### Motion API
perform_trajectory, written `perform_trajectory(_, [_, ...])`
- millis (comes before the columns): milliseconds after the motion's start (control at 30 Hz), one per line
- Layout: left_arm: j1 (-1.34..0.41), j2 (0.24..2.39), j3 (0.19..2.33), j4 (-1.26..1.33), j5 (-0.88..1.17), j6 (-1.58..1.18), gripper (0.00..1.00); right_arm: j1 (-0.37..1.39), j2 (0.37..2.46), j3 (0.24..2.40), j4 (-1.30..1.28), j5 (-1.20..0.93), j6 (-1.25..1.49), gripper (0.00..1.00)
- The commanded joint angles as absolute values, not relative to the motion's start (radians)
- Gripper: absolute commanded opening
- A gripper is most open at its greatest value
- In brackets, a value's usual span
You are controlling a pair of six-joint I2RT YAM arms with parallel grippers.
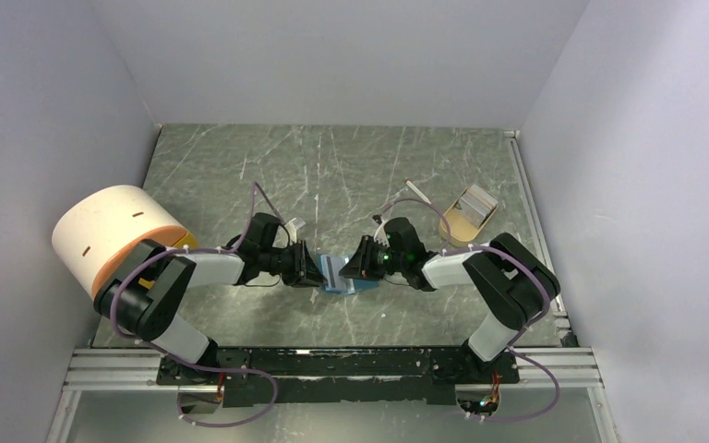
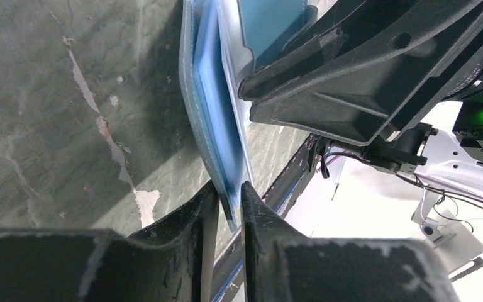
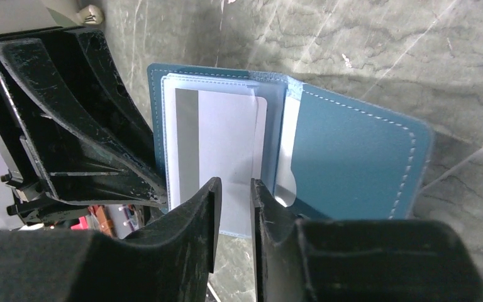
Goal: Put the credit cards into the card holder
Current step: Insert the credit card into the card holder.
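The teal-blue card holder (image 1: 349,284) lies open on the table between both arms. In the right wrist view the card holder (image 3: 352,157) shows a pale credit card (image 3: 226,138) with a grey stripe sitting in its left slot under a clear sleeve. My left gripper (image 2: 229,189) is slightly open at the edge of the card holder's (image 2: 210,107) left flap, which stands tilted up. My right gripper (image 3: 234,185) hovers over the card's near edge, jaws a narrow gap apart with nothing pinched between them. In the top view the left gripper (image 1: 317,270) and the right gripper (image 1: 358,266) face each other across the holder.
A small tan tray (image 1: 469,218) stands at the back right, with a thin white stick (image 1: 415,192) beside it. A large white and orange cylinder (image 1: 115,235) stands at the left by the left arm. Grey walls close in the marbled table (image 1: 332,166).
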State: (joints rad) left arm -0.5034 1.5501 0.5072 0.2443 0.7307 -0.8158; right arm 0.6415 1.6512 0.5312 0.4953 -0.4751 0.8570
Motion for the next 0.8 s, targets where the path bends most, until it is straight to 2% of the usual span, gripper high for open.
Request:
perform_trajectory(0, [-0.511, 1.521, 0.522, 0.239, 0.733, -0.786, 0.26, 0.649, 1.631, 0.521, 0.484, -0.461, 0.832, 0.26])
perform_trajectory(400, [-0.510, 1.565, 0.558, 0.277, 0.737, -0.797, 0.27, 0.649, 1.658, 0.503, 0.542, -0.494, 0.852, 0.28])
perform_trajectory(467, [-0.510, 1.552, 0.578, 0.247, 0.729, -0.782, 0.22, 0.649, 1.645, 0.503, 0.529, -0.491, 0.844, 0.30])
perform_trajectory(533, [-0.510, 1.531, 0.597, 0.188, 0.709, -0.762, 0.11, 0.649, 1.623, 0.516, 0.472, -0.473, 0.817, 0.30])
perform_trajectory(767, [-0.510, 1.482, 0.708, -0.190, 0.555, -0.618, 0.09, 0.647, 1.523, 0.547, 0.230, -0.311, 0.685, 0.26])
